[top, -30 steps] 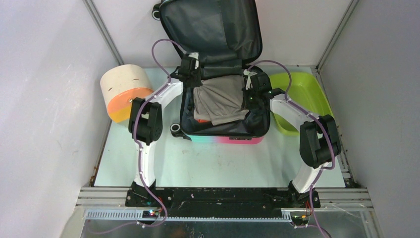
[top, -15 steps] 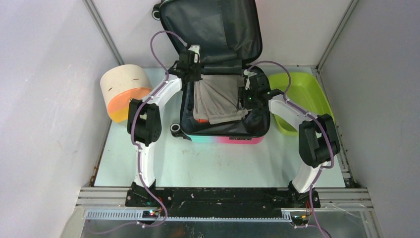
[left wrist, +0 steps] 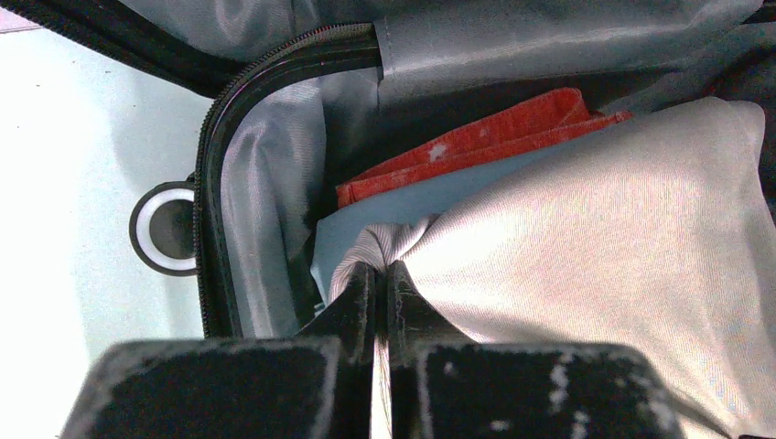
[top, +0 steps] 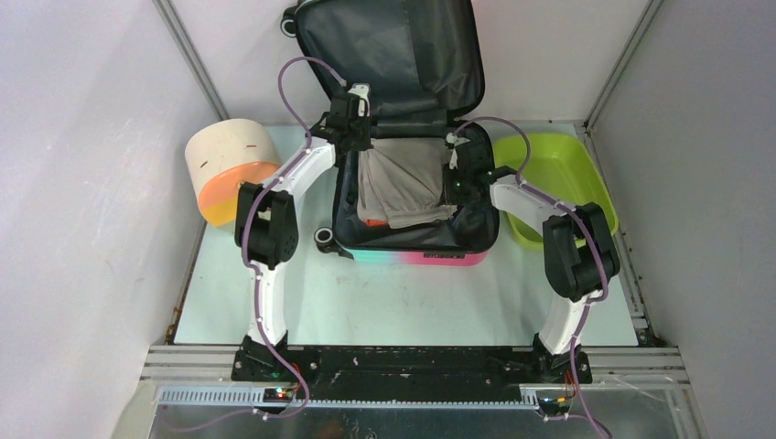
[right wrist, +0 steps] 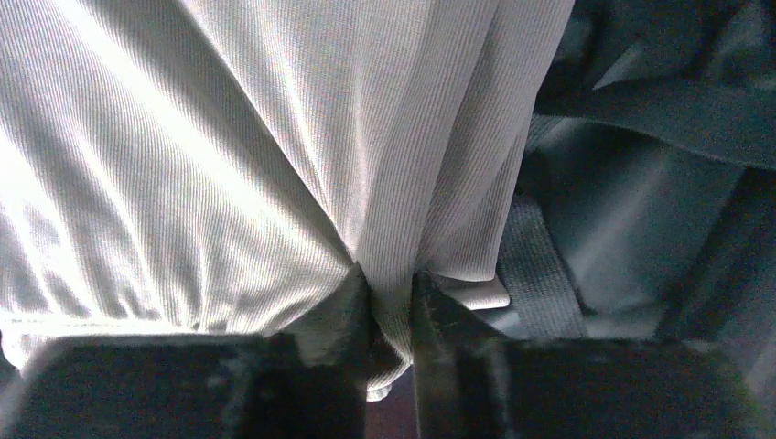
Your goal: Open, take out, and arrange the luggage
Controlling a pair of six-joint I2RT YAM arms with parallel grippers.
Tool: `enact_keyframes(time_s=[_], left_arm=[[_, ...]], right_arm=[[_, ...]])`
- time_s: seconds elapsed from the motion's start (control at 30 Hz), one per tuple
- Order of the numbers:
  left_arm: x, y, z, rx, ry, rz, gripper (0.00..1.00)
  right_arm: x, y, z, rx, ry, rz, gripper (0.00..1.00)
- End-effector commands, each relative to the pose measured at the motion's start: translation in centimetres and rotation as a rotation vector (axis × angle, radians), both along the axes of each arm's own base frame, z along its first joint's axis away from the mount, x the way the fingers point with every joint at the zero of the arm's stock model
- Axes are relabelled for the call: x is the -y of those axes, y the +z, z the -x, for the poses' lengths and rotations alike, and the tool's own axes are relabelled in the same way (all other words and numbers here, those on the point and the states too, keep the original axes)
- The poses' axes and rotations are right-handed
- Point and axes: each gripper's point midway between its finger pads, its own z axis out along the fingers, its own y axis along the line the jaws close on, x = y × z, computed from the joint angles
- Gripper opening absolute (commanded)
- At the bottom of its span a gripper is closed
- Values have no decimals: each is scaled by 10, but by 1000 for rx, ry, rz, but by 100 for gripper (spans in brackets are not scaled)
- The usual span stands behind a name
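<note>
Two tools grip one grey garment (top: 403,183) that lies in the open luggage (top: 416,258) on the tabletop (top: 384,302). The left tool (left wrist: 382,274) pinches a bunched corner, and the right tool (right wrist: 392,288) nips a fold at the opposite edge. The cloth spans the gap between them, so I'd judge both must rise together, straight up, to clear the shell's rim.

The white-shelled left arm (top: 265,302) and right arm (top: 560,325) carried black joint housings (top: 268,229) and black base plates (top: 261,361); a purple cable (top: 291,87) looped along each. Black gripper fingers (left wrist: 359,306) were scuffed grey.
</note>
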Motion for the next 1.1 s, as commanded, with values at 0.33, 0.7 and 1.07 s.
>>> enact_keyframes(time_s=[0.33,0.7,1.07], left_arm=[[-11,99,10,142,44,81,0],[-8,137,29,177,28,127,0],[7,151,43,183,-5,166,0]], right_arm=[[8,61,-2,187,-7,78,0],[9,82,12,198,12,61,0],[24,117,24,254,47,44,0]])
